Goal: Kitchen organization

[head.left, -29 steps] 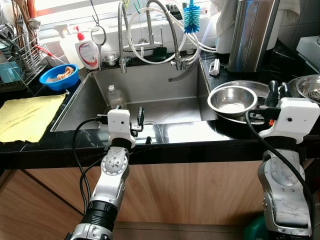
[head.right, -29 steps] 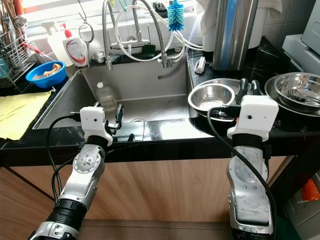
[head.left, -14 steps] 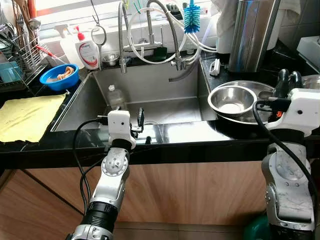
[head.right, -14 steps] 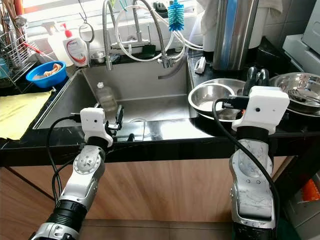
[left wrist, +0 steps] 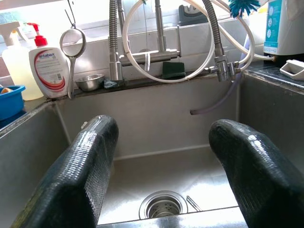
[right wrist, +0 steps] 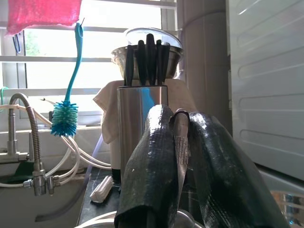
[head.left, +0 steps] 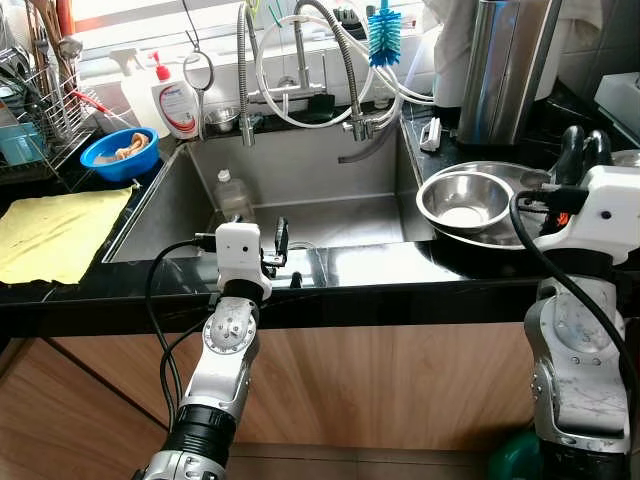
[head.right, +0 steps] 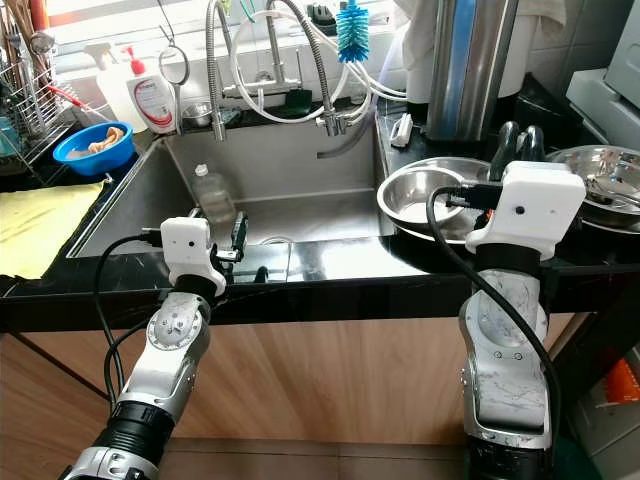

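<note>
My right gripper (head.left: 583, 150) is raised over the counter, just right of a steel bowl (head.left: 465, 200). In the right wrist view its fingers (right wrist: 147, 161) are shut on a thin flat metal utensil handle (right wrist: 180, 137); the rest of the utensil is hidden. My left gripper (head.left: 286, 255) rests at the front edge of the sink (head.left: 300, 160), open with nothing between its fingers (left wrist: 90, 156). A clear plastic bottle (head.left: 232, 195) lies in the sink basin. A second steel bowl (head.right: 600, 180) holding utensils sits at the far right.
A yellow cloth (head.left: 55, 230) lies on the left counter with a blue bowl (head.left: 118, 153), a soap bottle (head.left: 175, 100) and a dish rack (head.left: 35, 90) behind it. Faucet hoses and a blue bottle brush (head.left: 383, 35) hang over the sink. A steel knife block (right wrist: 142, 109) stands back right.
My right gripper has lifted a little beside the steel bowl, still shut on the utensil. The left arm has not moved.
</note>
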You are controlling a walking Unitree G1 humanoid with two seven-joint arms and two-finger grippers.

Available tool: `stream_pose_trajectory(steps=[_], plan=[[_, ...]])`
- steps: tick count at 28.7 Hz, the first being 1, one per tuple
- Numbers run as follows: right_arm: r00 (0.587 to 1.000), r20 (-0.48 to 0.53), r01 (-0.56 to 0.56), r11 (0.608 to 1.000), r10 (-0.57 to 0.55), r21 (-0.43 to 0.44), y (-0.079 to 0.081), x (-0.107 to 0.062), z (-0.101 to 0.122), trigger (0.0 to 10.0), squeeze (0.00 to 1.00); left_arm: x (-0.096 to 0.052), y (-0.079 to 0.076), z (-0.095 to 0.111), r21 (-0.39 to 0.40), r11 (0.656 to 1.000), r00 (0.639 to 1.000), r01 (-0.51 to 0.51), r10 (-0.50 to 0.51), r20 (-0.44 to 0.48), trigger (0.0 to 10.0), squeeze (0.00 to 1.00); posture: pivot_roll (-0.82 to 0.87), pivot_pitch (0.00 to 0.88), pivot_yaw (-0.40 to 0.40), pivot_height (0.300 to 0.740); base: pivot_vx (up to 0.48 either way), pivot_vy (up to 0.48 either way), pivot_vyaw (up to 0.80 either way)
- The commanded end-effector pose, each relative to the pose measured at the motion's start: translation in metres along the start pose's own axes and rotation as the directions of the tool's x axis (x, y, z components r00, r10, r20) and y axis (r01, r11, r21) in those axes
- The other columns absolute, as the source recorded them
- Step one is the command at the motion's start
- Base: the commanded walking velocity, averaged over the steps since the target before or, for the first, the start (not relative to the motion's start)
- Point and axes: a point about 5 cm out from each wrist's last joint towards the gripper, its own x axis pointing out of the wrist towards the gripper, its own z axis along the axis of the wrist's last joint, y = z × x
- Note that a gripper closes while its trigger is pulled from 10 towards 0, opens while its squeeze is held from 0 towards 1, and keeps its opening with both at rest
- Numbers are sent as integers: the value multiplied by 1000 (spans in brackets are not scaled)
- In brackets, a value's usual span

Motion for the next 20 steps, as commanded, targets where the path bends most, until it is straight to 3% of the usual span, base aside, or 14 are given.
stream_pose_trajectory(steps=[1, 4, 6, 15, 20], plan=[[999, 42, -21, 1000, 20, 3, 5, 3, 10, 10000, 0, 1, 3, 3, 1, 1000, 1000, -5, 5, 9, 10000, 0, -256, 0, 159, 740, 0, 0, 0], [999, 38, -31, 1000, 31, 2, 6, 3, 9, 10000, 0, 1, 3, 3, -2, 1000, 1000, -5, 5, 13, 10000, 0, -258, 0, 158, 740, 0, 0, 0], [991, 64, -118, 992, 121, -49, 14, 6, 12, 10000, 0, 2, 3, 4, -6, 1000, 1000, -10, 10, 18, 10000, 0, -257, 0, 155, 740, 0, 0, 0], [963, 116, -236, 970, 241, -59, 32, 9, 20, 10000, 0, 3, 1, 7, -20, 1000, 999, -10, 11, 34, 10000, 0, -259, 0, 156, 740, 0, 0, 0], [909, 125, -395, 918, 398, -48, 54, 5, 21, 10000, 0, 8, 4, 14, -21, 1000, 998, -19, 21, 59, 10000, 0, -262, 0, 162, 740, 0, 0, 0]])
